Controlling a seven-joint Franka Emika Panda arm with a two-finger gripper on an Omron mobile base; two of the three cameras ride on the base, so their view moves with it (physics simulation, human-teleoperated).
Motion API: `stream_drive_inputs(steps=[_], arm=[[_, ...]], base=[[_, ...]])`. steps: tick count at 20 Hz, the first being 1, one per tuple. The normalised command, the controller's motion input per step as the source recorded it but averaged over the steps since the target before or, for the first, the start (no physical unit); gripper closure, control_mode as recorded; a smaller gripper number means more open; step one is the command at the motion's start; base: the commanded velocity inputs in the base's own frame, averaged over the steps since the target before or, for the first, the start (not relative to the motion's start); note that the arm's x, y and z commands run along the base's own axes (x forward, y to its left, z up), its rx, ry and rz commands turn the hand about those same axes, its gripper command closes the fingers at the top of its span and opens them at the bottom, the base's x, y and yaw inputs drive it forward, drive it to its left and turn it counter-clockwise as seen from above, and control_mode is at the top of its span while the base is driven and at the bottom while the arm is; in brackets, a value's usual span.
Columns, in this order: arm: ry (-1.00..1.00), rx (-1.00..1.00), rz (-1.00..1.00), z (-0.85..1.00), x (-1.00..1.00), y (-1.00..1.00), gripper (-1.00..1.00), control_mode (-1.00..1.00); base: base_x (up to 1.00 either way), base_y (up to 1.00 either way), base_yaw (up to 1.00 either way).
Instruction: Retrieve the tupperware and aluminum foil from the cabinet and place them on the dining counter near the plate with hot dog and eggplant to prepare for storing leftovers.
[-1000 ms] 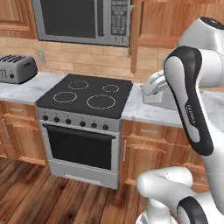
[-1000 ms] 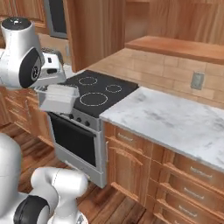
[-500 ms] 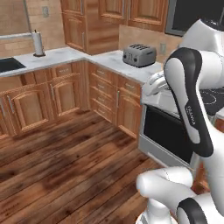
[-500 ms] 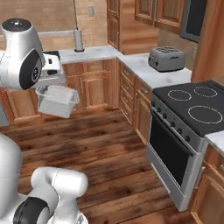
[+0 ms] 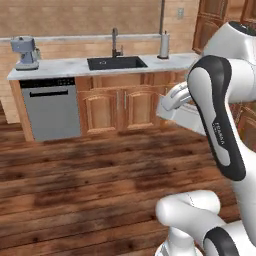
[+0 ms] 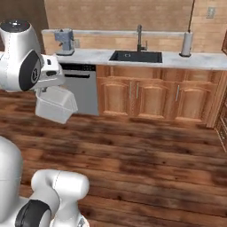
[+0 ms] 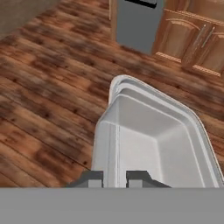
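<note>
floor [image 5: 90,170]: dark wood planks across the whole lower part of both base views, pretty glossy. It's also what you see under the tub in the hand view.
counter run [image 6: 133,57]: pale marble top along the back wall, sitting on brown wooden cabinet doors with thin metal handles.
dishwasher [image 5: 52,112]: grey front, set under the marble at the left end of the run, dark control strip on top.
sink [image 6: 135,56]: black basin sunk into the marble, with a dark faucet standing right behind it.
coffee machine [image 5: 25,52]: greyish thing on the marble, above the dishwasher.
paper towel roll [image 6: 186,43]: upright on the marble, to the right of the sink, well apart from it.
tupperware [image 6: 55,104]: up in the air over the floor, not resting on anything, tilted. In the left base view it hangs just behind the white arm, at about cabinet door height. From the hand view you're looking straight into its open top, thin walls and flared rim.
gripper [image 7: 114,178]: two dark fingertips pinched narrow on the near wall of the tupperware, one each side of the rim, so yeah it's holding the tub.
</note>
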Motion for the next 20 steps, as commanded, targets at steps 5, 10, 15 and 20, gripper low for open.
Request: stream_drive_inputs(steps=[5, 10, 15, 20], arm=[[0.0, 0.0, 0.0, 0.0, 0.0, 0.0, 1.0, 1.0], [0.0, 0.0, 0.0, 0.0, 0.0, 0.0, 1.0, 1.0], [0.0, 0.0, 0.0, 0.0, 0.0, 0.0, 1.0, 1.0], [0.0, 0.0, 0.0, 0.0, 0.0, 0.0, 1.0, 1.0]], base=[[0.45, 0.77, 0.63], [0.82, 0.54, 0.54], [1.0, 0.18, 0.44], [1.0, 0.01, 0.29]])
